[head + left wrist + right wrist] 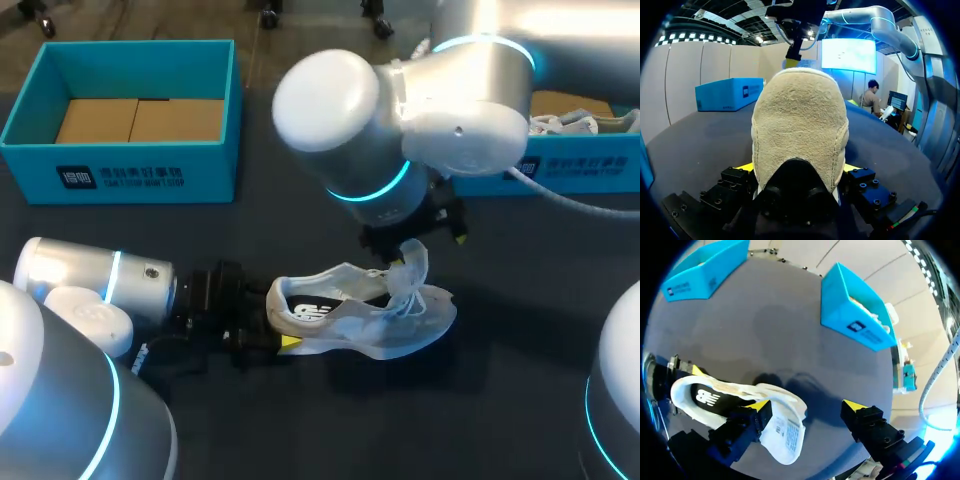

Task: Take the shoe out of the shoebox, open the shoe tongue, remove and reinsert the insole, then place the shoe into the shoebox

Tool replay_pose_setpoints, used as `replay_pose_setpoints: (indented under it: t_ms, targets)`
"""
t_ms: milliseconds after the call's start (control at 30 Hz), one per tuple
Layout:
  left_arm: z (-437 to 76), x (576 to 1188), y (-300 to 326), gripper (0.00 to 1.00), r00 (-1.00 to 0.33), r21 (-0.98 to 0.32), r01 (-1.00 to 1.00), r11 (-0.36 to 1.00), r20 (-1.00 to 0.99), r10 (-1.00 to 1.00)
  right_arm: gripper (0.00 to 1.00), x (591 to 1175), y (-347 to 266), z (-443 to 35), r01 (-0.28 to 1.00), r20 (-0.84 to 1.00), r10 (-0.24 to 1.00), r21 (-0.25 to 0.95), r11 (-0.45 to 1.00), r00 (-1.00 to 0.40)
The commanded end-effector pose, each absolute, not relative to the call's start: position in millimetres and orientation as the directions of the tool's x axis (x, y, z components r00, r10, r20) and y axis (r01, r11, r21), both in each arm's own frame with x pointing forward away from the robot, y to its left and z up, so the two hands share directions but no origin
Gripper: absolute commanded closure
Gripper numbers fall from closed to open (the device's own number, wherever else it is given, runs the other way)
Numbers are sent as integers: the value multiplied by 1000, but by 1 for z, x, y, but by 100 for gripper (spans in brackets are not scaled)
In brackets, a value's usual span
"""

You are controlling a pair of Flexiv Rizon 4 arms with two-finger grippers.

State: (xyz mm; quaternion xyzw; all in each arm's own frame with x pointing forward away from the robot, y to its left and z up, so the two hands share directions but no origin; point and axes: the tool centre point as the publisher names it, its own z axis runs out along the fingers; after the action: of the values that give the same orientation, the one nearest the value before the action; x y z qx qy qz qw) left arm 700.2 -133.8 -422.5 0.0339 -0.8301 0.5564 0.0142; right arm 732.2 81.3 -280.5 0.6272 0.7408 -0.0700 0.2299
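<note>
Shoe: the white shoe (360, 315) lies on the dark table (300, 220), out of any box, its heel towards the left arm and its toe pointing away from it.
Left claw: the left gripper (278, 322) comes in low along the table and is clamped on the heel. In its wrist view a yellow tip shows on each side of the tan heel back, pressed against it.
Right claw: the right gripper (806, 406) hangs over the front half of the shoe with its fingers spread wide. One finger is against the raised tongue; the other stands off over bare table.
Tongue: the tongue (413, 262) stands up and away from the shoe's opening, its printed label visible from the right wrist view, with loose laces beside it.
Insole: a dark insole (707, 400) with a white mark shows through the opening, sitting inside the shoe.
Shoebox: the blue shoebox (120, 175) stands at the far left of the table, well apart from the shoe, showing only a brown cardboard floor (140, 120).
Second box: another blue box (590, 165) sits at the far right behind the right arm, with a pale shoe (570, 123) in it.
</note>
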Motion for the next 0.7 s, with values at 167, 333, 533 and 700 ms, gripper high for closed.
replay_pose_setpoints:
  t_ms: [167,333,533,700]
  targets:
    - [-424,699,-133,100,-997,-922,-73,380,61,-43,2,746,125,-248,920,-504,841,202,336,-196]
    - [-424,699,-133,100,-997,-922,-73,380,61,-43,0,753,150,-231,878,-520,810,213,430,-271]
    - [-424,699,-133,100,-997,-922,-73,380,61,-43,0,759,174,-224,798,-516,757,209,565,-401]
    - [-424,699,-133,100,-997,-922,-73,380,61,-43,0,761,190,-223,702,-517,678,190,686,-522]
